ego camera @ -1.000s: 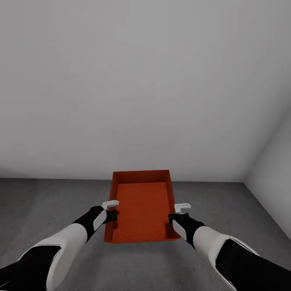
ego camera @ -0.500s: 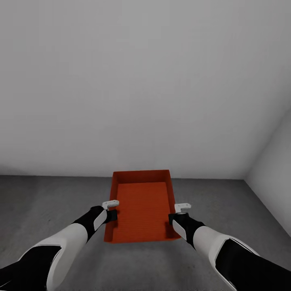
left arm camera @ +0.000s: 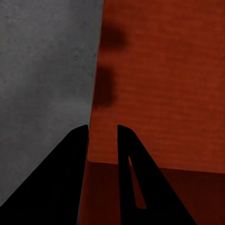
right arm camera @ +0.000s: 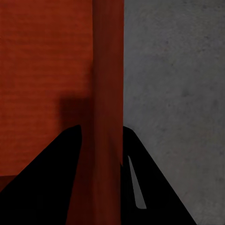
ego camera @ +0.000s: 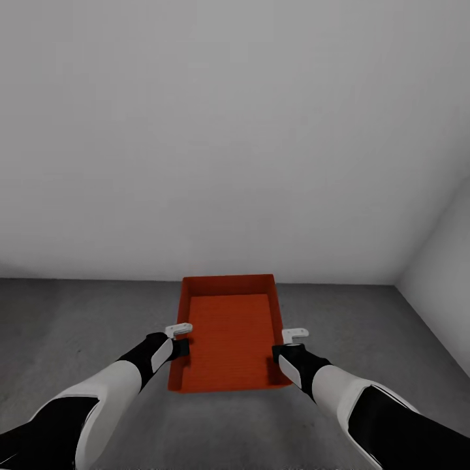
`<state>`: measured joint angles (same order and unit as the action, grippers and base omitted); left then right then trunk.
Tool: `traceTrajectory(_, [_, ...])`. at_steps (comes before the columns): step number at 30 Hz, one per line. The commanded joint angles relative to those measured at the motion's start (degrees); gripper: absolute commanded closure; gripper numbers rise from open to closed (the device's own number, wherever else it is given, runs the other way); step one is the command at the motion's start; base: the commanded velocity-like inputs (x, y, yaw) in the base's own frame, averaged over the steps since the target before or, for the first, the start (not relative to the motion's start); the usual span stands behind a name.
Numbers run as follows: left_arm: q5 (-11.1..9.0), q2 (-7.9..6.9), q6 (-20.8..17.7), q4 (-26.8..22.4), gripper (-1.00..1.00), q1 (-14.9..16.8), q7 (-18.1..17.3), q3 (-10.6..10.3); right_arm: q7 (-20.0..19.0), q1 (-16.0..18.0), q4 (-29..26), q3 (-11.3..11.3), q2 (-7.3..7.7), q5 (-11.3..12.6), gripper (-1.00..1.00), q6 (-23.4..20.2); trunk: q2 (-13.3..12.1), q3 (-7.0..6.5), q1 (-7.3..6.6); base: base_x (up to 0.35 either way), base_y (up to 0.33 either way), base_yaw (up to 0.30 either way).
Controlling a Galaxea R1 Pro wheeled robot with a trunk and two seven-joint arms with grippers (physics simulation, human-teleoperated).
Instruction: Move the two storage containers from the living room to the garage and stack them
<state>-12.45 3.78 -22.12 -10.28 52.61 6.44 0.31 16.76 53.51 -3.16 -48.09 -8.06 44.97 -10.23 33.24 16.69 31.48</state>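
Note:
One orange-red open-top storage container (ego camera: 228, 333) hangs in front of me over the dark grey concrete floor (ego camera: 78, 326) of the garage, held between my two arms. My left gripper (ego camera: 180, 344) is shut on its left wall, one finger inside and one outside; the left wrist view shows that wall (left arm camera: 96, 93) running between the dark fingers (left arm camera: 70, 159). On the opposite side, my right gripper (ego camera: 277, 356) is shut on the right wall (right arm camera: 108, 84), pinched between its fingers (right arm camera: 61, 164). The container is empty.
A plain white wall (ego camera: 228, 130) rises just beyond the container. A second white wall (ego camera: 447, 261) meets it at a corner on the right. Bare grey floor lies to the left and right of the container.
The line where wall meets floor has slid slightly up the picture, so the camera has moved a little. The arms and container keep their places relative to each other.

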Motion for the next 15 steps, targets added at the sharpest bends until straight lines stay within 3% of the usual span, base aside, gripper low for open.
traceTrajectory(1, [-0.5,0.08,0.4,-0.9,1.00,0.0,-0.1,0.5,-0.2,0.0,0.1,-2.2,-0.28,1.8,1.00,-0.3,0.5,0.37,0.24,0.000,0.000,0.000])
traceTrajectory(15, [-0.5,0.08,0.4,-0.9,1.00,0.0,-0.1,0.5,-0.2,0.0,0.1,-2.2,-0.28,1.8,1.00,-0.2,6.1,4.18,3.31,0.000,0.000,0.000])
